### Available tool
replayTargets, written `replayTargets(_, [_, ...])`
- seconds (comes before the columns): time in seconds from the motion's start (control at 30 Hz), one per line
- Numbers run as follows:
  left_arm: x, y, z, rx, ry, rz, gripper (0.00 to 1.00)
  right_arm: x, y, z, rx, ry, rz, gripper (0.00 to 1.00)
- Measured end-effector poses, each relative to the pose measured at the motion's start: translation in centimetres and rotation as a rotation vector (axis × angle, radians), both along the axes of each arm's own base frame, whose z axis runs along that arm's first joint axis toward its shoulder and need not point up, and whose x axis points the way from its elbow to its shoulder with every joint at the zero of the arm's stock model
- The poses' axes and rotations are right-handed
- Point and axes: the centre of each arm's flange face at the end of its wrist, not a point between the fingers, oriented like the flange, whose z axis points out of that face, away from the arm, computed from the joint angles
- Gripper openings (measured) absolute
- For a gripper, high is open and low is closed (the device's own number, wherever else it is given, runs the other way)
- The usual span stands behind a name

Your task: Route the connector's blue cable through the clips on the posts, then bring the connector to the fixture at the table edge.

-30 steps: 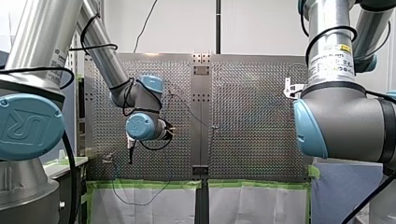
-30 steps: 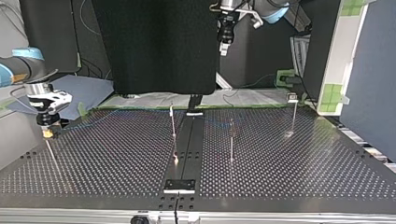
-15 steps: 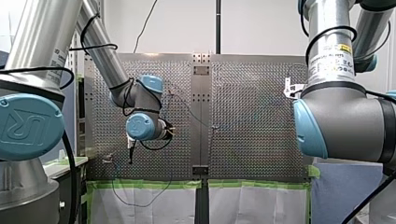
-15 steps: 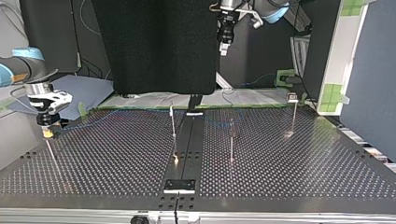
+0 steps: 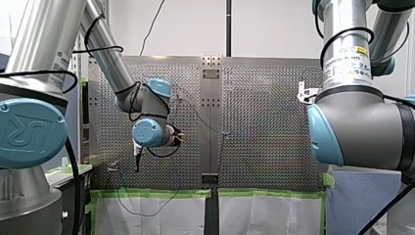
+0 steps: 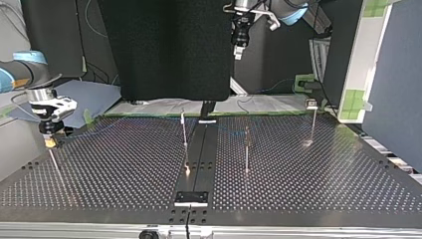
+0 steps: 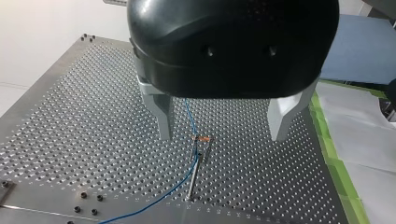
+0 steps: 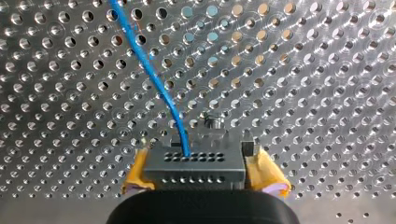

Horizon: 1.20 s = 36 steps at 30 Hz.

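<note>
- Top view's left: my right gripper, fingers clenched on the connector over the worktop; it looks rigid, so grip its sides.
- Blue cable: light, limp, likely to snag.
- My left gripper: fingers spread, over a post.

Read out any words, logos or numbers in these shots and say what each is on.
"UR" logo, turned: large blue round joint cap on my left arm, front view.
Faint mark on the smaller blue joint cap: unreadable.
Print on the white and yellow sticker on my right arm: too blurred to read.
Other views: none.
</note>
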Motion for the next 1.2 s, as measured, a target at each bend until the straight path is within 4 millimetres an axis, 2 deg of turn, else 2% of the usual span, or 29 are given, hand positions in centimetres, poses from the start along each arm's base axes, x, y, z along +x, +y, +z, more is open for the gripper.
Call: replayTargets(1.2, [0.50,-0.46,0.39,0.006,-0.009,-0.005,1.00,0.00,0.00,0.00,0.000,0.000,0.000,1.00])
